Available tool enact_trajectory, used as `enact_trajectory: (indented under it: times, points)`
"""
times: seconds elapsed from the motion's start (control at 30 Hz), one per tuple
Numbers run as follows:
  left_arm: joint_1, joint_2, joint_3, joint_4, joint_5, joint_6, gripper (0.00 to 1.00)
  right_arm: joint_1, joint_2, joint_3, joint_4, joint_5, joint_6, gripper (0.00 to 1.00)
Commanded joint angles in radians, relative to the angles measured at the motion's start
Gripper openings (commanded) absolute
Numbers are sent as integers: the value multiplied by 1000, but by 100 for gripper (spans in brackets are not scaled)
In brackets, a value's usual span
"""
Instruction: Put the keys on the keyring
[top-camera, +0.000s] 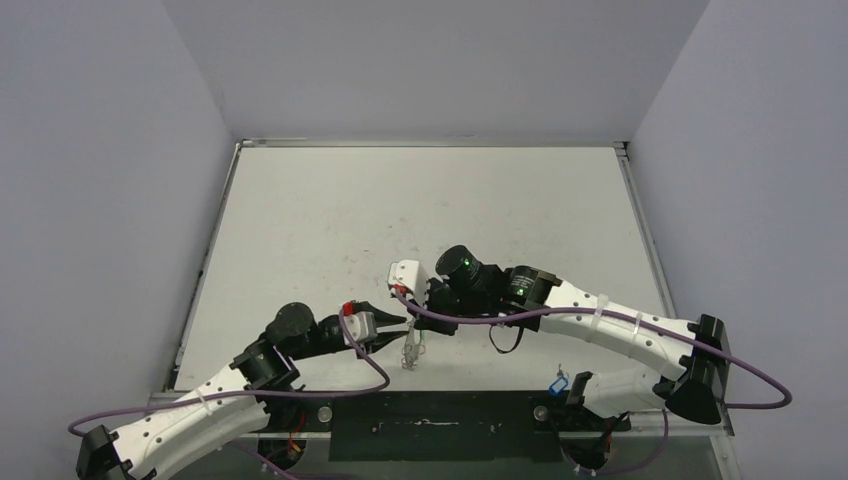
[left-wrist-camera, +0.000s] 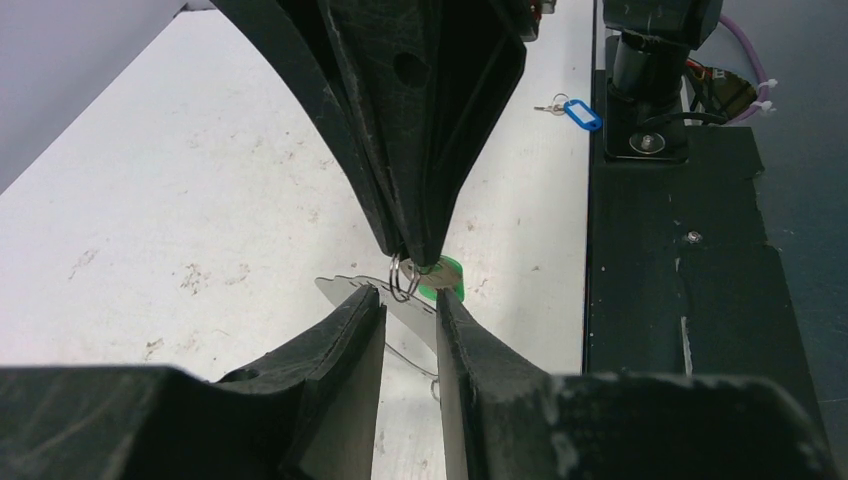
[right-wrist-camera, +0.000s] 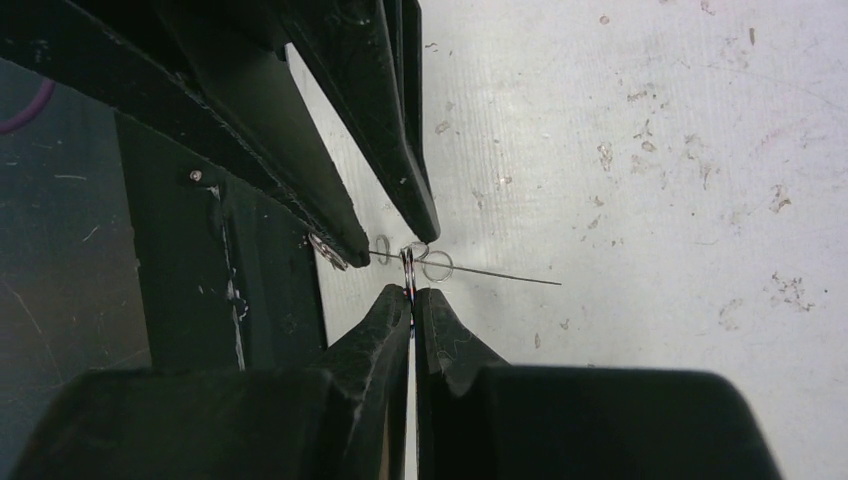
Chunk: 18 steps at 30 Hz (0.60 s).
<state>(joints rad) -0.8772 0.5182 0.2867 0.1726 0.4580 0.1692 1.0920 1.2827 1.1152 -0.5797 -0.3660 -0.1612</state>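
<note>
the right arm's fingers (right-wrist-camera: 385, 322) press together on the small metal loop of the green-tagged key (left-wrist-camera: 447, 272), well above the table (top-camera: 420, 200). the left arm's fingers (left-wrist-camera: 352, 345) stand slightly spread around the key's blade. the thin wire keyring (right-wrist-camera: 500, 276) shows just beside the pinch; the blue-tagged key (left-wrist-camera: 581, 114) lies well apart.
</note>
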Motion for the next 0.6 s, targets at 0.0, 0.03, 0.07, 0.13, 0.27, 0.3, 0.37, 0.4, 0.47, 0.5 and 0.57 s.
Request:
enact_trajectory:
  times: [0.0, 0.03, 0.07, 0.13, 0.27, 0.3, 0.37, 0.4, 0.47, 0.5, 0.57]
  points:
    - [-2, 13, 45, 13, -34, 4, 24, 5, 9, 48, 6, -24, 23, 0]
    - [-2, 16, 44, 21, -37, 2, 24, 7, 10, 49, 6, -27, 24, 0]
    - [-2, 20, 42, 31, -36, 1, 24, 8, 10, 50, 6, -30, 24, 0]
    - [-2, 26, 37, 57, -39, -3, 24, 10, 11, 46, 10, -31, 23, 0]
    - [-2, 45, 28, 92, -34, -9, 23, 11, 5, 39, 24, -38, 22, 0]
    - [-2, 51, 28, 97, -27, -8, 23, 12, 2, 37, 30, -41, 22, 0]
    - [-2, 61, 28, 111, -7, -9, 21, 12, 1, 34, 38, -45, 21, 0]
    - [-2, 66, 28, 118, 1, -10, 20, 12, 2, 34, 38, -45, 20, 0]
    - [-2, 75, 28, 129, 12, -14, 17, 12, 4, 34, 39, -46, 20, 0]
    - [-2, 78, 28, 130, 17, -14, 16, 12, 3, 34, 38, -46, 20, 0]
    - [-2, 84, 29, 133, 22, -14, 13, 12, 4, 35, 38, -47, 20, 0]
